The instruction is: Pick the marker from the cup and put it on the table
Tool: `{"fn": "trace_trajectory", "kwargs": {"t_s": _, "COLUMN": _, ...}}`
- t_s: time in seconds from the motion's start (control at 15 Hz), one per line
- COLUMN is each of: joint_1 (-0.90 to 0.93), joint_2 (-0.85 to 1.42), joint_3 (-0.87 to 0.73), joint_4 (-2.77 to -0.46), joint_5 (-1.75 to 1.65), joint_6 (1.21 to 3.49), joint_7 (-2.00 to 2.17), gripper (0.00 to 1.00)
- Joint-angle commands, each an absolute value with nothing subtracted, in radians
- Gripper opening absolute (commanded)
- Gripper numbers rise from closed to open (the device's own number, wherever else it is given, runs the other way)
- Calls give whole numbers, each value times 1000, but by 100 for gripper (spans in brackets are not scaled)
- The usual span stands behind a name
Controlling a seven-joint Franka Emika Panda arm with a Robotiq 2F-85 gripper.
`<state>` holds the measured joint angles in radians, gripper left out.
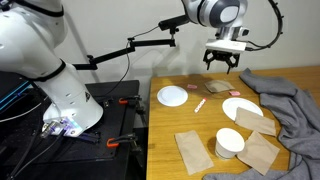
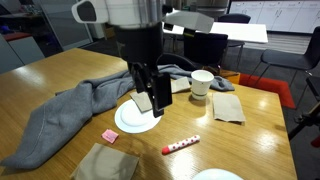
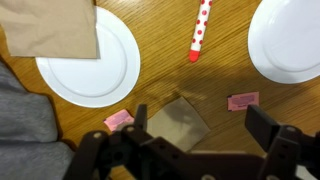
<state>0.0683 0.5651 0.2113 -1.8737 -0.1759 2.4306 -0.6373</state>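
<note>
The short pinkish-white marker with red parts (image 1: 200, 104) lies flat on the light tan wooden worktop (image 1: 166, 126), well apart from the short white round cup (image 1: 229, 143) and out in the open wood beyond it; in an exterior view the marker (image 2: 181, 145) rests on its side with nothing touching it, and the cup (image 2: 202, 84) stands upright with no pen showing above its rim. The black end effector (image 1: 222, 66) hangs in the air high above the worktop, farther from the cup than the marker is, its fingers spread apart and nothing between them. The wrist view confirms this: the end effector (image 3: 190, 152) is wide apart and empty, and the marker (image 3: 201, 28) lies on bare wood ahead of it. A flat white round plate (image 1: 240, 108) sits just beside the cup, and a crumpled grey cloth (image 1: 285, 100) is heaped near it at the worktop's edge. Judging by this, the placing looks done and the step in hand is the withdrawal. The next move calls only for a clean rise away from the cup without brushing the marker, which could roll on the smooth wood.
</note>
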Motion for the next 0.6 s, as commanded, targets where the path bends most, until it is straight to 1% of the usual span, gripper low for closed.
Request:
{"fn": "trace_trajectory", "kwargs": {"t_s": 0.0, "joint_1": 67, "joint_2": 412, "joint_3": 216, "joint_4": -2013, "joint_5": -174, "joint_6": 2472, "joint_7": -619, "gripper": 100}}
{"fn": "trace_trajectory", "kwargs": {"t_s": 0.53, "joint_1": 79, "joint_2": 186, "joint_3": 216, "joint_4": -2187, "joint_5": -154, "joint_6": 2489, "joint_7": -614, "gripper": 100}}
